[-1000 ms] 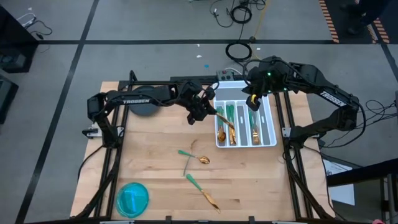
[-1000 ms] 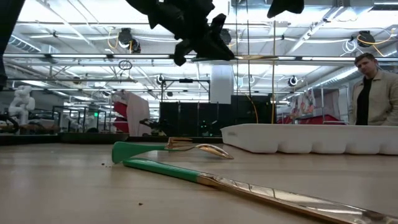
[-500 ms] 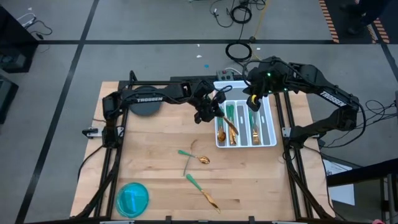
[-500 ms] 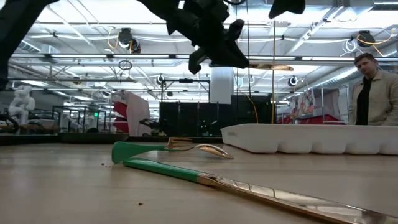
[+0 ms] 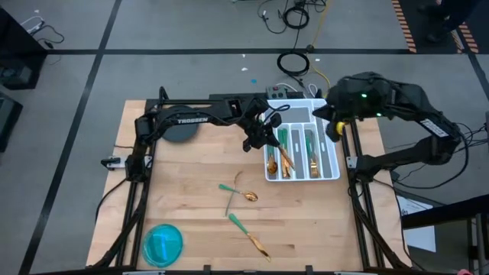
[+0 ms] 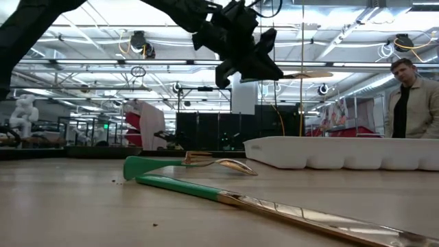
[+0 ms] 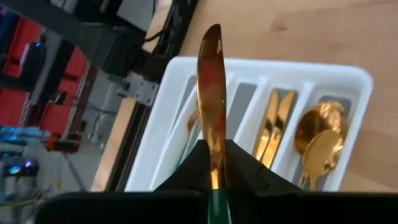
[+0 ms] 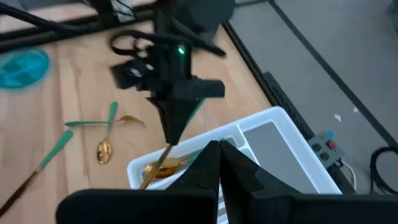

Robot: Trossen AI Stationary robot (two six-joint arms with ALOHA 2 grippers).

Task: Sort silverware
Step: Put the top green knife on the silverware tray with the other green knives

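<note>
My left gripper (image 5: 267, 140) hangs over the left side of the white compartment tray (image 5: 334, 174), shut on a knife (image 7: 211, 87) with a gold blade and a teal handle. The tray holds spoons (image 7: 320, 140), knives (image 7: 275, 124) and forks (image 5: 312, 159) in separate slots. A fork (image 5: 227, 189), a spoon (image 5: 247, 195) and another knife (image 5: 249, 236) lie flat on the wooden table. My right gripper (image 8: 219, 155) is shut on nothing, raised near the tray's far right corner. My left gripper pinches the knife between its two fingers where the gold blade meets the teal handle (image 7: 214, 182). The fingers slant down from the table's left and lie along the knife. The blade (image 6: 306, 74) sticks out ahead of them, lifted clear above the tray.
A blue round bowl (image 5: 163, 243) stands at the near left corner. A dark round disc (image 5: 176, 132) lies at the far left. A person (image 6: 413, 96) stands beyond the table on the right of the low view. The loose fork and spoon lie between bowl and tray.
My left gripper has carried the knife toward the table's right and a little down, from beside the tray to over its left slots, rolling somewhat. My right gripper has drawn back toward the table's right edge, off the tray's middle.
</note>
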